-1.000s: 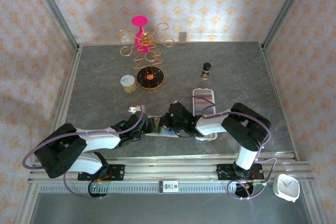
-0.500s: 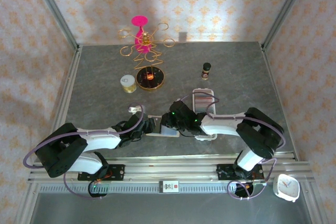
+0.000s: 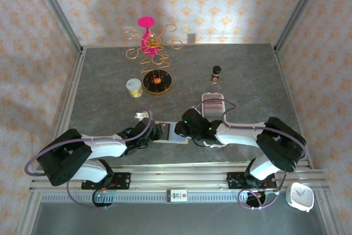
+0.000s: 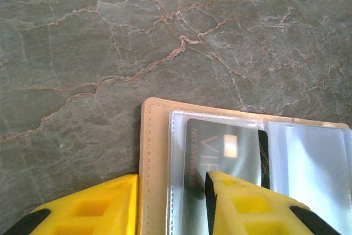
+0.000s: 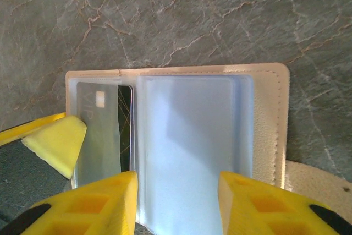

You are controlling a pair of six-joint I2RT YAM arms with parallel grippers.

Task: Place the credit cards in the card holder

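Top view: one card holder (image 3: 171,135) lies open and flat between the left gripper (image 3: 157,134) and the right gripper (image 3: 186,131), its long side running from one to the other. Beyond the right gripper, a white tray (image 3: 203,103) holds a row of credit cards (image 3: 213,104), too small to count.

Left wrist: a stitched beige leathery edge and glossy clear sleeves hold one dark card (image 4: 225,147), which lies just ahead of the part-open yellow fingers (image 4: 88,210).

Right wrist: the fingers (image 5: 93,202) stand wide over the sleeves, gripping nothing.
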